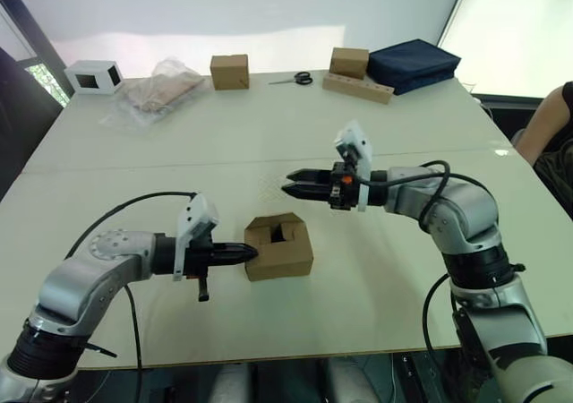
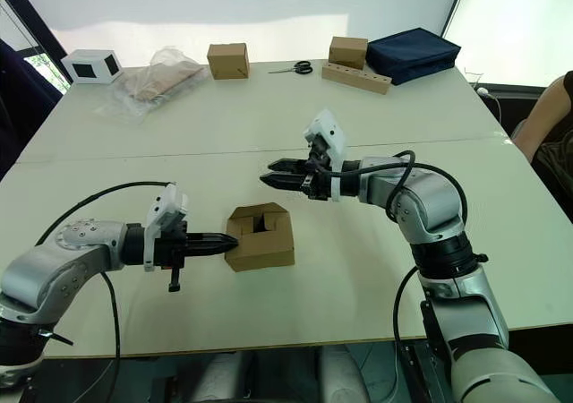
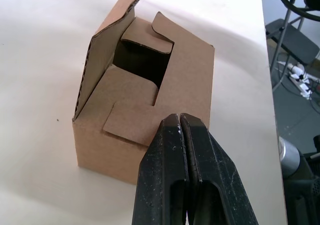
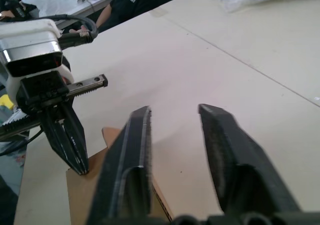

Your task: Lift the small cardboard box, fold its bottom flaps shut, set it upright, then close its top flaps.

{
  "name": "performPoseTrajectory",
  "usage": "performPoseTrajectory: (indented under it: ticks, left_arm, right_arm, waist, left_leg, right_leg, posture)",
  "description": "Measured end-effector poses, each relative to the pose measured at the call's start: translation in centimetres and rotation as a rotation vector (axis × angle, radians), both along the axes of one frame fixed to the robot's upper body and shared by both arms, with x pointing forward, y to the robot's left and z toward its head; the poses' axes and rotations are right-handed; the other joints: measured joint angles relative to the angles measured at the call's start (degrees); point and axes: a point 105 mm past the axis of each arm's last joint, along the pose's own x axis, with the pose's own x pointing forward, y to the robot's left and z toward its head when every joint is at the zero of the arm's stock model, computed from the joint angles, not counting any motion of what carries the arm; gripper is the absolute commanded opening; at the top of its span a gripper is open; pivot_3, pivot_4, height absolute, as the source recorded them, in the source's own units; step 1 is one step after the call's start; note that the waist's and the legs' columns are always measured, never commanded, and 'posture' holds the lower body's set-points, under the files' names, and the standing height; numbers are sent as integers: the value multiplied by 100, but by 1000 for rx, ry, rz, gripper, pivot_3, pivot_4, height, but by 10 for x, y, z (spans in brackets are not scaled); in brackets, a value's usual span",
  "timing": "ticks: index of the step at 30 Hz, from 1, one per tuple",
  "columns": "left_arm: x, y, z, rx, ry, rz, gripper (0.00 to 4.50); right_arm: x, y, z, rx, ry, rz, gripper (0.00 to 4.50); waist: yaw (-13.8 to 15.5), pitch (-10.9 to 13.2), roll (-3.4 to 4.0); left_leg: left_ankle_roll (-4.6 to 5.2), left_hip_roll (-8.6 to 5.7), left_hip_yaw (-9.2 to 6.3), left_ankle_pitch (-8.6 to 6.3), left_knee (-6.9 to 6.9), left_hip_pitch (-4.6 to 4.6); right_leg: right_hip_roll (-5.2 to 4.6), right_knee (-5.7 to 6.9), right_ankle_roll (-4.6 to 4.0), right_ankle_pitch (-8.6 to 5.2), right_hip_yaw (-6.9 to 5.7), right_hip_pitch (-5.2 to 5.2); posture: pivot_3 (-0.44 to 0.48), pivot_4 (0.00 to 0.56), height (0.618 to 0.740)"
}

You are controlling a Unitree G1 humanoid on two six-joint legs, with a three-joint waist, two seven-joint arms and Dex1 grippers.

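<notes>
Box: the carton (image 1: 279,247) stands on the bench (image 1: 269,134), near its front edge and between the two arms.
Top flaps: the upward-facing flaps (image 3: 145,70) are only partly folded in; one (image 3: 112,40) stands raised along a side rim, the others lie roughly flat with a dark gap between them.
Left hand: the left hand (image 1: 249,253) has its fingers (image 3: 197,160) pressed together, holding nothing; the tips touch the box's left side near the top edge.
Right hand: the right hand (image 2: 270,172) hangs above the bench, behind the box and slightly to its right, clear of it; its fingers (image 4: 230,160) are parted with nothing between them.
Far edge: two neat brown cubes (image 1: 229,71) (image 1: 349,62), scissors (image 1: 295,79), a wooden block (image 1: 358,88), a dark blue bag (image 1: 414,63), a clear plastic bag (image 1: 161,90) and a small white box (image 1: 94,76).
Person: an arm (image 1: 546,125) shows at the right edge.
</notes>
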Motion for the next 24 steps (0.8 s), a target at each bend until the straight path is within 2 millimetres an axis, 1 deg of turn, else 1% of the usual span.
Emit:
performPoseTrajectory:
  ticks: [2, 6, 9, 13, 16, 24]
  left_arm:
    - [-1, 1, 1, 8, -2, -6, 0]
    - [-2, 3, 0, 18, 4, -8, 0]
    - [-2, 3, -1, 18, 2, -8, 0]
    - [-2, 3, -1, 18, 0, -6, 0]
    - [-2, 3, -1, 16, -1, -5, 0]
    - [-1, 3, -1, 16, -5, 2, 0]
  right_arm:
    - [-3, 2, 0, -17, -1, 36, 1449]
    - [-10, 3, -8, -55, 23, 93, 1449]
    - [-13, 7, -16, -84, 46, 114, 1449]
    - [-14, 8, -21, -91, 79, 113, 1449]
    - [-16, 13, -19, -44, 121, 118, 1449]
    - [-11, 8, -11, 8, 142, 64, 1449]
  waist:
    - [0, 0, 0]
    - [6, 0, 0]
    - [3, 0, 0]
    - [5, 0, 0]
    - [3, 0, 0]
    - [3, 0, 0]
  left_leg:
    - [0, 0, 0, 0, 0, 0]
    - [0, 0, 0, 0, 0, 0]
    - [0, 0, 0, 0, 0, 0]
    - [0, 0, -1, 0, 0, 0]
    - [0, 0, -1, 0, 0, 0]
    - [0, 0, -1, 0, 0, 0]
  right_leg:
    - [0, 0, 0, 0, 0, 0]
    - [-1, 0, 0, 0, 0, 1]
    - [0, 0, 0, 0, 0, 0]
    - [-1, 0, 0, 0, 0, 0]
    - [0, 0, 0, 0, 0, 0]
    - [0, 0, 0, 0, 0, 0]
  posture:
    - [0, 150, 740]
    - [0, 150, 740]
    - [0, 150, 740]
    - [0, 150, 740]
    - [0, 150, 740]
    - [0, 150, 740]
